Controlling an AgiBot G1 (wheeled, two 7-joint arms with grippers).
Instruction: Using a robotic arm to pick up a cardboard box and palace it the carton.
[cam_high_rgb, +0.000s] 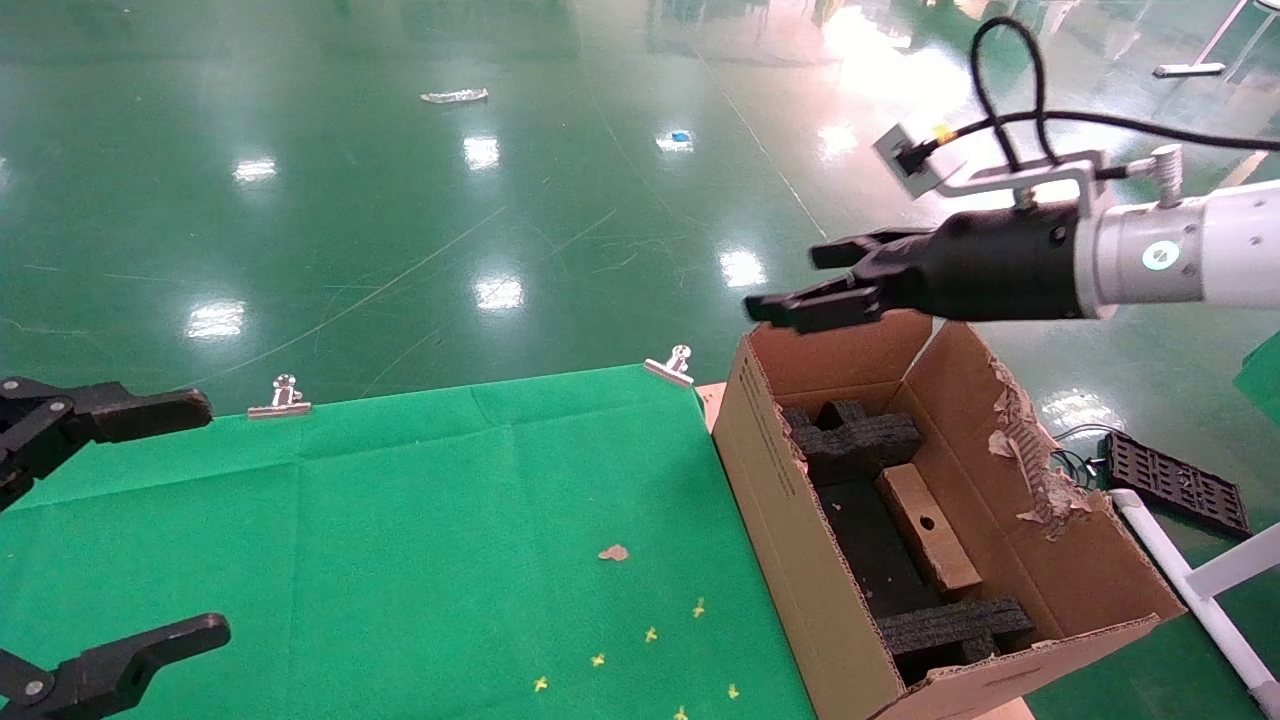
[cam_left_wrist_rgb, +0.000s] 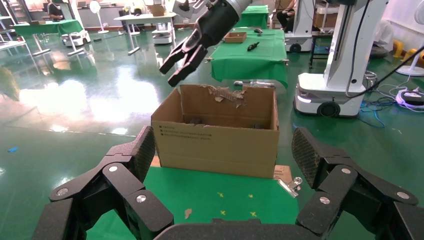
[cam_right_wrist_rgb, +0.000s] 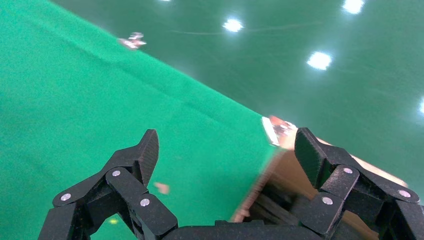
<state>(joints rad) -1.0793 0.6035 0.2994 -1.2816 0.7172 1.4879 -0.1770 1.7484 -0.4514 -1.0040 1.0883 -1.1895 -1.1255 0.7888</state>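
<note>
The large brown carton (cam_high_rgb: 775, 510) stands at the right end of the green table with its flaps up, one flap torn; it also shows in the left wrist view (cam_left_wrist_rgb: 217, 142). The small flat cardboard box (cam_high_rgb: 930, 528) lies inside it between black foam blocks (cam_high_rgb: 860, 440). My right gripper (cam_high_rgb: 805, 282), on the white robotic arm (cam_high_rgb: 1200, 255), hovers open and empty above the carton's far edge; it also shows in the left wrist view (cam_left_wrist_rgb: 176, 66) and in its own view (cam_right_wrist_rgb: 225, 150). My left gripper (cam_high_rgb: 165, 520) is open and empty over the table's left end; its own view (cam_left_wrist_rgb: 220, 150) faces the carton.
Green cloth covers the table (cam_high_rgb: 400, 540), held by metal clips (cam_high_rgb: 280, 398) (cam_high_rgb: 672, 366) at the far edge. A small scrap (cam_high_rgb: 613, 552) and yellow marks (cam_high_rgb: 650, 634) lie on the cloth. A black tray (cam_high_rgb: 1175, 482) and white frame (cam_high_rgb: 1200, 590) sit on the floor to the right.
</note>
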